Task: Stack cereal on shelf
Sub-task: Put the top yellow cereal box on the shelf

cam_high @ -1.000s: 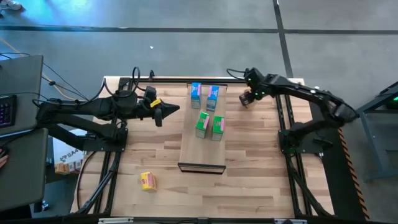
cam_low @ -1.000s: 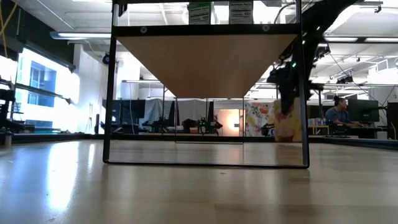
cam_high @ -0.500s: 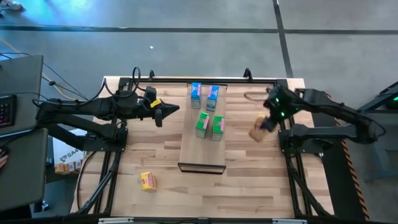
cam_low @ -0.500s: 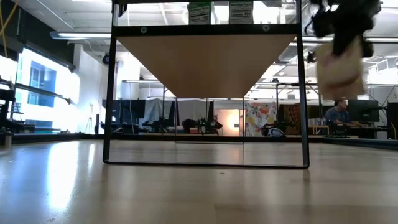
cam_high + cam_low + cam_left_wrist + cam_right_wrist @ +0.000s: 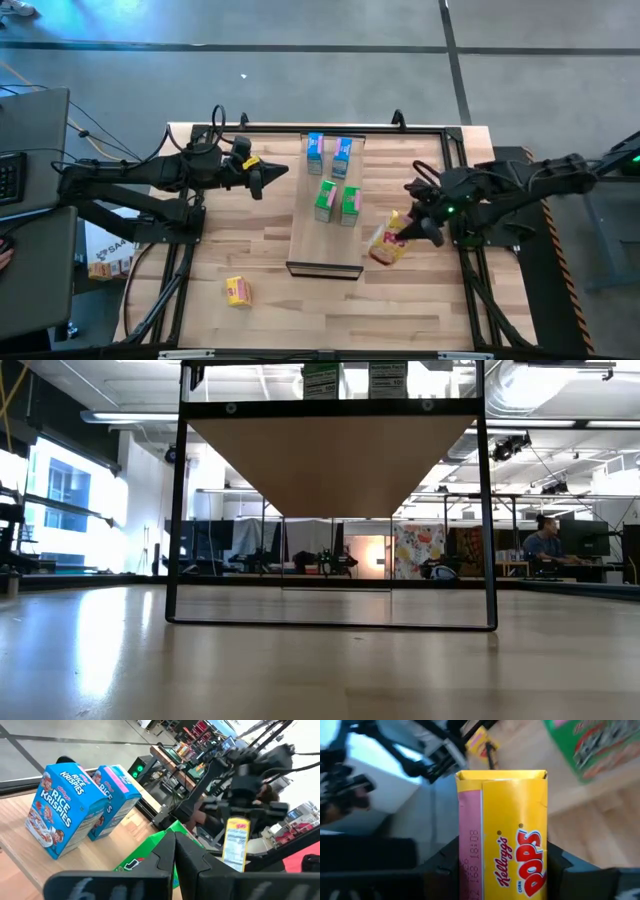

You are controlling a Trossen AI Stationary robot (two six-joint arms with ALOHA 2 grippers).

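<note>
Holding a small yellow-orange cardboard cereal box [image 5: 387, 243] printed with "Corn Pops", the right gripper [image 5: 408, 233] hung over the tabletop just beside the right edge of the long light-wood shelf plank [image 5: 325, 236], near its dark front end. In the right wrist view its two dark fingers [image 5: 443, 865] pressed against both sides of this box [image 5: 503, 831]. On the plank stood two blue Rice Krispies boxes [image 5: 329, 154] at the far end and two green boxes [image 5: 337, 202] side by side near the middle. A second yellow-orange box [image 5: 237, 290] lay on the butcher-block tabletop [image 5: 420, 300] at the front left, well apart from the plank. The left gripper [image 5: 270, 178] waited left of the plank with its fingers pressed together, holding nothing.
</note>
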